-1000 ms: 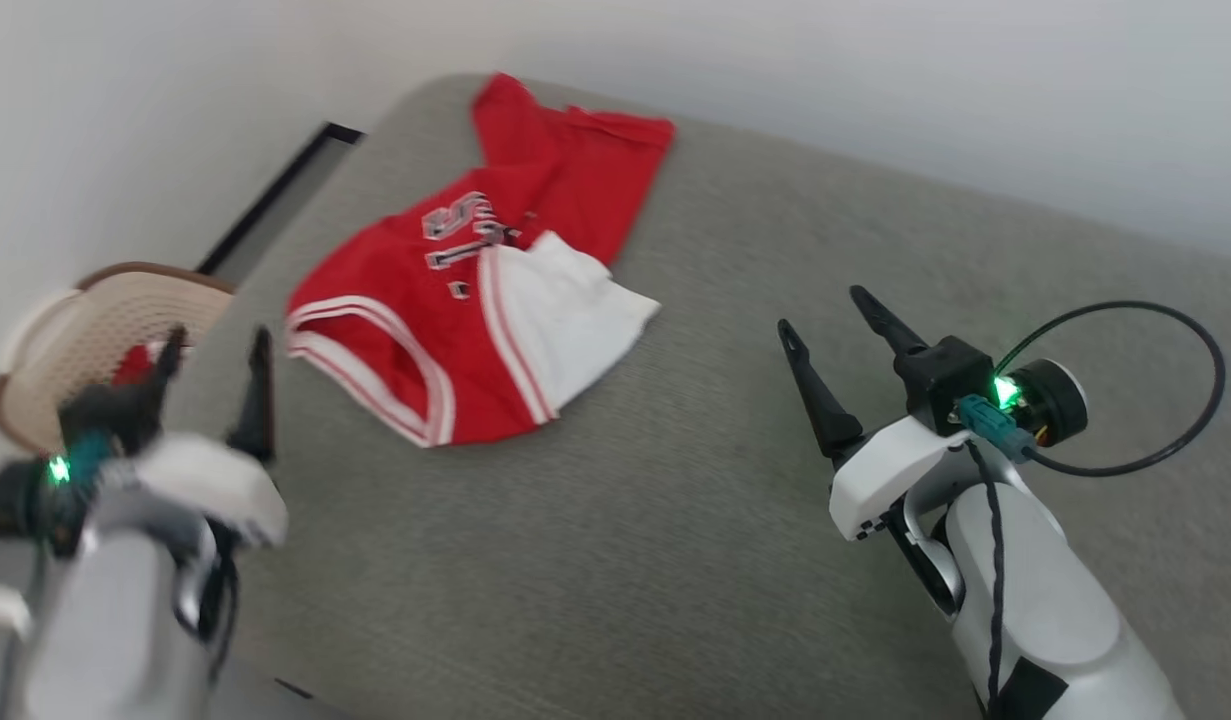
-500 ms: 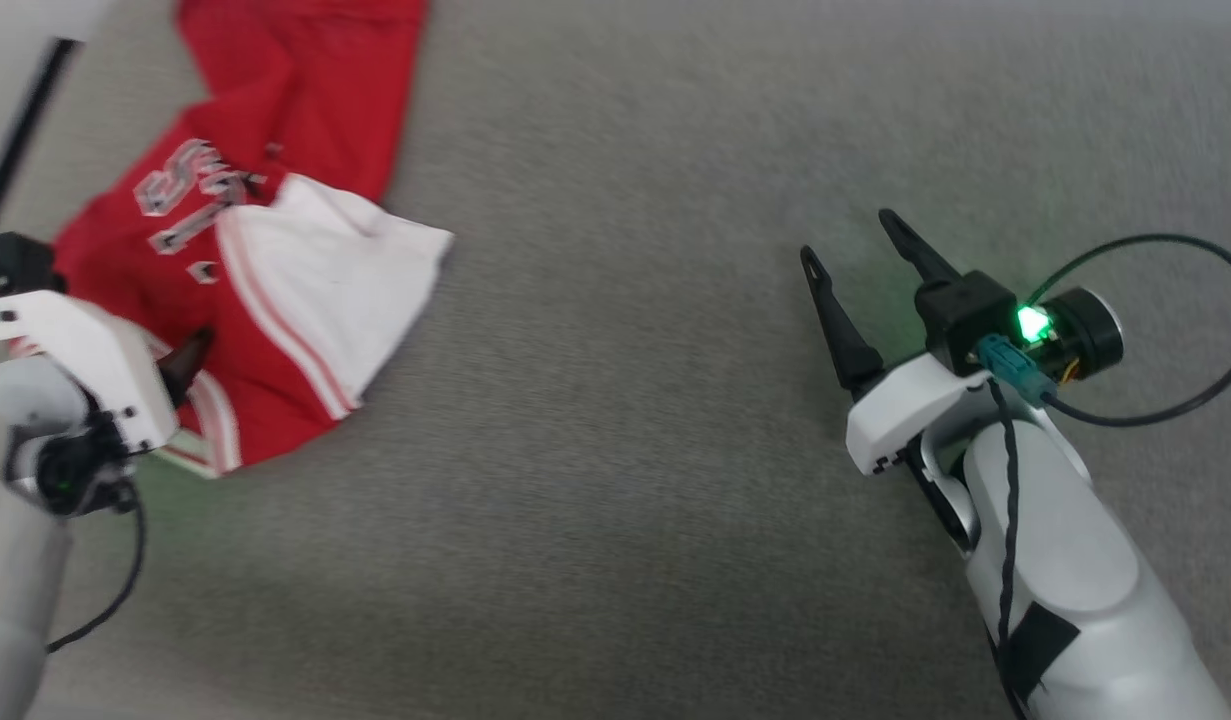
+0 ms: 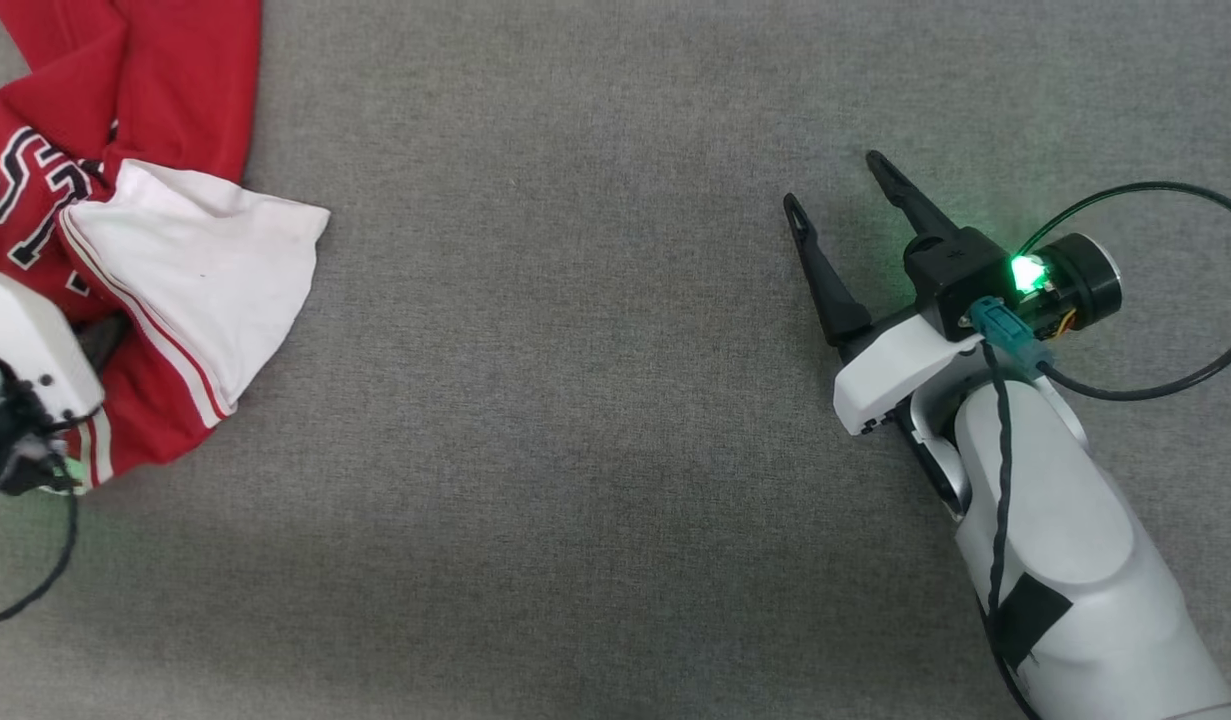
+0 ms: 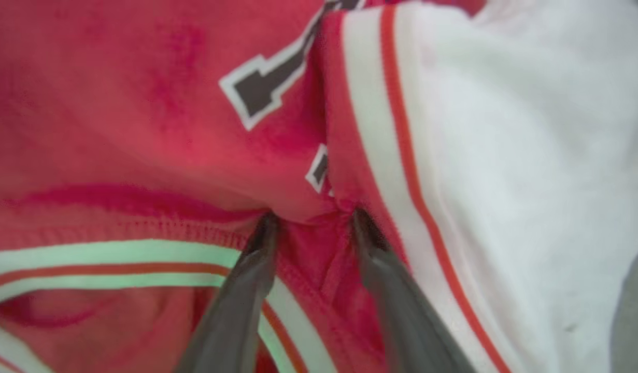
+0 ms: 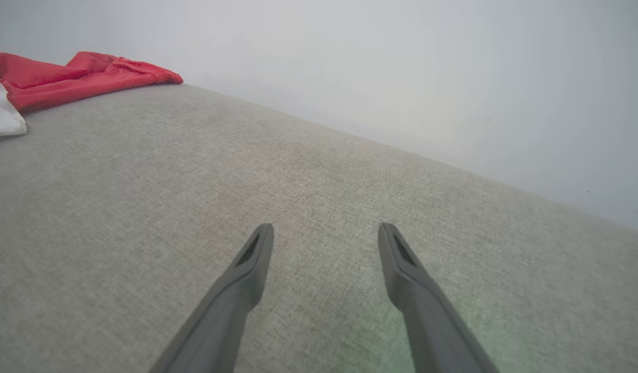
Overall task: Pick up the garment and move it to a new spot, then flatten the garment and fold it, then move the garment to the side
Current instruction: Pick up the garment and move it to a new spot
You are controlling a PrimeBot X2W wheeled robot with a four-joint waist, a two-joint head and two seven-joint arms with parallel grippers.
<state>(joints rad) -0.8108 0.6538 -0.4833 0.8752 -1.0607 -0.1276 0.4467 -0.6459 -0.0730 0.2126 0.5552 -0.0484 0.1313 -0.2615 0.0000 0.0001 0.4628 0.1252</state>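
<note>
The garment (image 3: 180, 265) lies bunched at the left edge of the grey fabric surface (image 3: 575, 420), a white sleeve folded over the red body, with black white-outlined lettering partly showing. The left gripper (image 4: 312, 220) presses its 2 fingers (image 4: 246, 290) into the red cloth by the striped trim; they stand apart with a ridge of fabric between the tips. The right gripper (image 3: 835, 180) hovers over bare surface well apart from the garment, its 2 fingers spread wide and holding nothing.
</note>
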